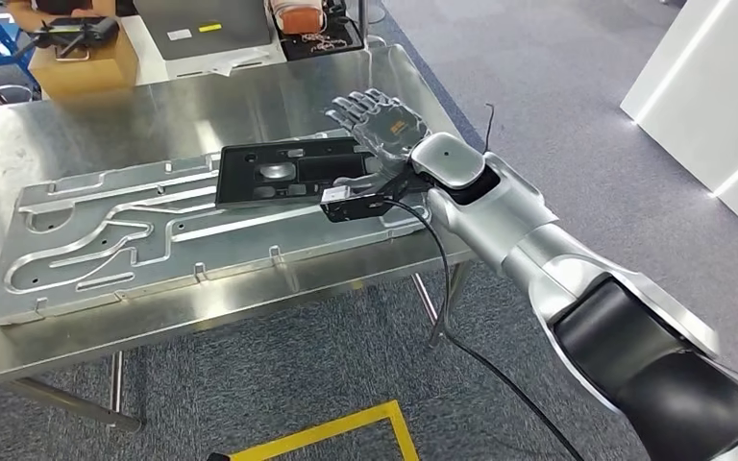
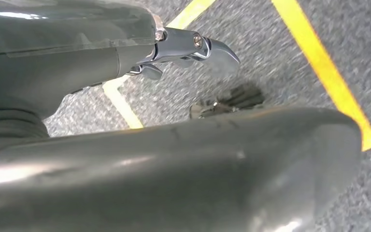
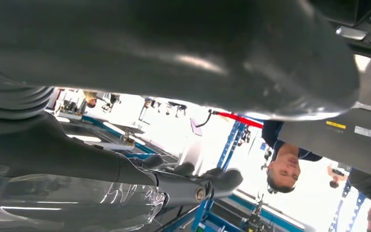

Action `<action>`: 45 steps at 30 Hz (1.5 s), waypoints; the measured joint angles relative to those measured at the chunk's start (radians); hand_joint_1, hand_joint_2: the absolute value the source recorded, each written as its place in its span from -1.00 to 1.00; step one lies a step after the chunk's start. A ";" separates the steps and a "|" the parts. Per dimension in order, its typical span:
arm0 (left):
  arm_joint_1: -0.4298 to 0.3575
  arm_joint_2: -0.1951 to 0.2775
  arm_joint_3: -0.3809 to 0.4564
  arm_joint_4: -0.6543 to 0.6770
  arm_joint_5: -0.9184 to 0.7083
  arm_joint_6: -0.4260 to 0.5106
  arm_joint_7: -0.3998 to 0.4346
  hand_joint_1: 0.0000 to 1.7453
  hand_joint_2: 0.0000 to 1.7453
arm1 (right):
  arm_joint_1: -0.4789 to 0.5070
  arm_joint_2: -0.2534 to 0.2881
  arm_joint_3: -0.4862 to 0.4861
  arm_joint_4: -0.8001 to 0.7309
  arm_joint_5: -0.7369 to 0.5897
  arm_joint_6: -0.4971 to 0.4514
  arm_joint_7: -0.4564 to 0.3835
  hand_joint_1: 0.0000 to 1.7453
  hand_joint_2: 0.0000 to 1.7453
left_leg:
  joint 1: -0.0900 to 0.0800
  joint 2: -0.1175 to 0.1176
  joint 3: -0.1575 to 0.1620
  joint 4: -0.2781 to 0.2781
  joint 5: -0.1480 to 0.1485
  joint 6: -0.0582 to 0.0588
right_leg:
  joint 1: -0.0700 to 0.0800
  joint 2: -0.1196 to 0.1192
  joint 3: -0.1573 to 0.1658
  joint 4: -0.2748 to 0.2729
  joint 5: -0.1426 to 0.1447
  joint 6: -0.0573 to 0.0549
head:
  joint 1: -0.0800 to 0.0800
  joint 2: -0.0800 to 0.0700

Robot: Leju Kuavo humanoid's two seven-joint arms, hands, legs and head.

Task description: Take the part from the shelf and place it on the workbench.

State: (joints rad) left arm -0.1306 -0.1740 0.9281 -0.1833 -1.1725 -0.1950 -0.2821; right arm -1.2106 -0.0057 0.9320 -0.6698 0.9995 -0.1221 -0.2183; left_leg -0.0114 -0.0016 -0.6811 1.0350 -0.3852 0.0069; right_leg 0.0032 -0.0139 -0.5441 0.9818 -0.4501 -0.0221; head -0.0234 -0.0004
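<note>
Right hand (image 1: 380,120) hovers flat, fingers spread and holding nothing, over the right end of the black part (image 1: 288,173), which lies on the grooved aluminium plate (image 1: 106,240) atop the workbench (image 1: 154,106), apparently placed. Left hand's (image 2: 193,48) state unclear.

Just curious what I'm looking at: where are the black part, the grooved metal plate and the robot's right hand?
black part (image 1: 283,173), head view, its middle.
grooved metal plate (image 1: 106,245), head view, channelled face.
right hand (image 1: 380,120), head view, its back.
</note>
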 joint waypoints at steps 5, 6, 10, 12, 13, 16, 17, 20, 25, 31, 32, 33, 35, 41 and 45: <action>0.002 0.002 0.000 0.000 0.001 -0.002 0.000 -1.00 -1.00 | 0.001 0.013 0.001 0.005 0.002 0.000 0.000 -1.00 -1.00 | 0.027 0.000 -0.047 0.256 -0.151 -0.040 | -0.013 -0.003 -0.076 -0.001 0.064 0.006 | 0.000 0.000; 0.001 0.003 0.000 0.000 0.001 -0.002 0.000 -1.00 -1.00 | 0.002 0.014 0.001 0.007 0.002 0.000 0.000 -1.00 -1.00 | 0.032 0.000 -0.026 0.252 -0.126 -0.048 | -0.017 -0.003 -0.095 0.003 0.076 0.012 | 0.000 0.000; -0.002 0.004 0.000 0.000 -0.004 -0.002 0.002 -1.00 -1.00 | 0.000 0.015 0.000 0.011 0.002 -0.004 0.000 -1.00 -1.00 | 0.047 -0.003 0.143 0.034 -0.111 -0.062 | -0.027 -0.003 -0.153 0.034 0.109 0.042 | 0.000 0.000; -0.003 0.004 0.000 0.000 -0.005 -0.002 0.004 -1.00 -1.00 | -0.003 0.015 -0.001 0.012 0.002 -0.005 0.000 -1.00 -1.00 | 0.039 -0.006 0.163 -0.006 -0.129 -0.040 | -0.027 -0.002 -0.159 0.036 0.127 0.057 | 0.000 0.000; -0.003 0.004 0.000 0.000 -0.005 -0.001 0.005 -1.00 -1.00 | -0.004 0.015 -0.001 0.013 0.002 -0.005 0.000 -1.00 -1.00 | 0.039 -0.005 0.155 -0.004 -0.121 -0.027 | -0.028 -0.002 -0.160 0.032 0.136 0.065 | 0.000 0.000; -0.005 0.004 0.000 0.000 -0.007 -0.001 0.006 -1.00 -1.00 | -0.008 0.010 -0.001 0.018 0.002 -0.004 0.000 -1.00 -1.00 | 0.037 0.001 0.125 -0.008 -0.082 0.004 | -0.035 0.002 -0.188 0.095 0.053 0.075 | 0.001 0.000; -0.006 0.004 0.000 0.000 -0.007 -0.001 0.006 -1.00 -1.00 | -0.009 0.010 -0.001 0.019 0.002 -0.004 0.000 -1.00 -1.00 | 0.034 0.002 0.109 -0.008 -0.069 0.010 | -0.034 0.004 -0.205 0.156 -0.006 0.075 | 0.001 0.000; -0.007 0.004 0.000 0.000 -0.006 -0.002 0.006 -1.00 -1.00 | -0.010 0.010 -0.001 0.023 0.002 -0.003 -0.001 -1.00 -1.00 | 0.023 0.002 0.059 -0.007 -0.029 0.017 | -0.027 0.007 -0.226 0.331 -0.085 0.071 | 0.000 0.000; -0.006 0.001 0.000 0.000 -0.006 -0.004 0.005 -1.00 -1.00 | -0.019 0.016 -0.003 0.025 0.002 -0.004 -0.003 -1.00 -1.00 | 0.006 -0.001 -0.002 -0.008 0.030 0.015 | 0.003 0.011 -0.009 0.106 -0.050 0.018 | 0.000 0.000; -0.004 0.000 0.000 0.000 -0.005 -0.011 0.006 -1.00 -1.00 | -0.031 0.028 -0.004 0.029 0.002 -0.006 -0.004 -1.00 -1.00 | 0.011 -0.003 -0.028 0.014 0.003 -0.017 | 0.003 0.000 0.006 -0.003 -0.005 -0.002 | 0.000 0.000; -0.003 0.000 0.000 0.000 -0.005 -0.011 0.006 -1.00 -1.00 | -0.031 0.030 -0.004 0.030 0.003 -0.007 -0.004 -1.00 -1.00 | 0.015 -0.003 -0.041 0.064 -0.052 -0.024 | 0.001 -0.001 -0.008 -0.006 0.011 -0.004 | 0.000 0.000; -0.002 0.001 0.000 0.000 -0.004 -0.010 0.006 -1.00 -1.00 | -0.031 0.032 -0.004 0.030 0.003 -0.007 -0.004 -1.00 -1.00 | 0.019 -0.002 -0.055 0.128 -0.103 -0.030 | 0.000 -0.001 -0.025 -0.006 0.025 -0.005 | -0.001 0.000; -0.003 0.002 0.000 0.000 -0.004 -0.010 0.006 -1.00 -1.00 | -0.028 0.035 -0.004 0.033 0.003 -0.007 -0.005 -1.00 -1.00 | 0.027 -0.002 -0.067 0.242 -0.143 -0.044 | -0.003 -0.002 -0.062 -0.004 0.053 0.000 | 0.000 0.000; -0.007 0.006 0.000 0.000 -0.004 -0.009 0.006 -1.00 -1.00 | -0.026 0.038 -0.005 0.038 0.005 -0.013 -0.006 -1.00 -1.00 | 0.042 -0.004 0.148 0.029 -0.119 -0.058 | -0.016 -0.002 -0.165 0.040 0.114 0.039 | 0.000 0.000; -0.007 0.007 0.000 0.000 -0.005 -0.009 0.007 -1.00 -1.00 | -0.025 0.038 -0.006 0.042 0.006 -0.017 -0.007 -1.00 -1.00 | 0.034 -0.001 0.139 0.000 -0.109 -0.009 | -0.022 0.000 -0.178 0.048 0.118 0.064 | 0.000 0.000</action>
State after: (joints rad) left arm -0.1377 -0.1672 0.9277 -0.1835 -1.1771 -0.2038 -0.2749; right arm -1.2361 0.0322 0.9262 -0.6275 1.0058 -0.1387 -0.2253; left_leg 0.0225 -0.0026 -0.5421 1.0347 -0.4940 -0.0022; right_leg -0.0186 -0.0141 -0.7224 1.0295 -0.3321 0.0419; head -0.0233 -0.0004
